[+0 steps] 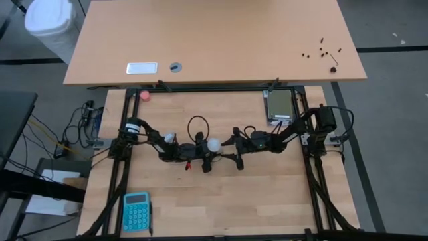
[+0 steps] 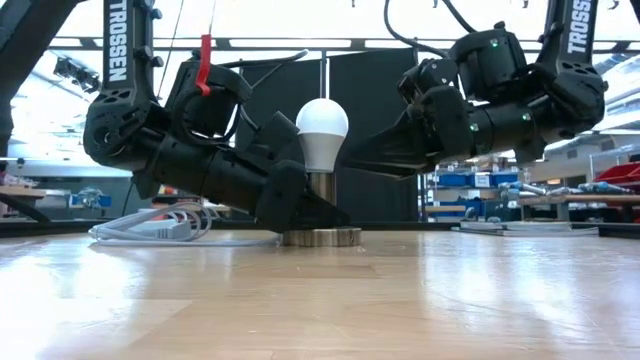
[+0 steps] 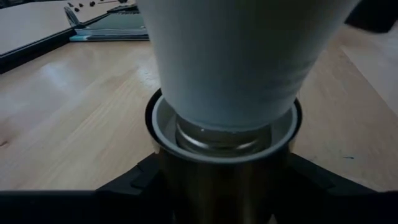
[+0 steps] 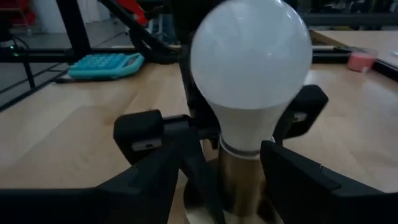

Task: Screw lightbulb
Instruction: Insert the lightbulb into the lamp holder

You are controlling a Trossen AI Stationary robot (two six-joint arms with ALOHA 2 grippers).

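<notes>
The white lightbulb (image 2: 322, 128) stands upright, its screw base down in the metal socket (image 2: 320, 188), whose round disc foot (image 2: 320, 237) rests on the wooden table. My left gripper (image 2: 312, 205) reaches in from the table's left and is shut on the socket. My right gripper (image 4: 231, 182) comes in nearly level from the table's right. It is open, one finger (image 4: 158, 180) on each side of the bulb's neck (image 4: 247, 138) and the socket top; I cannot tell whether they touch. From above, the lightbulb (image 1: 213, 144) shows between both grippers. My left gripper pinches the socket's metal barrel (image 3: 217, 186) between its two fingers (image 3: 127, 186), just above the disc foot. The fingers come nearly level from the table's left. The socket stands upright with its disc foot on the table.
A white cord (image 2: 150, 228) lies coiled behind my left arm. A teal calculator (image 1: 136, 211) sits at the near left, a pink ball (image 1: 145, 96) at the far left, a flat grey device (image 1: 279, 107) at the far right. A raised desk (image 1: 214, 40) stands beyond.
</notes>
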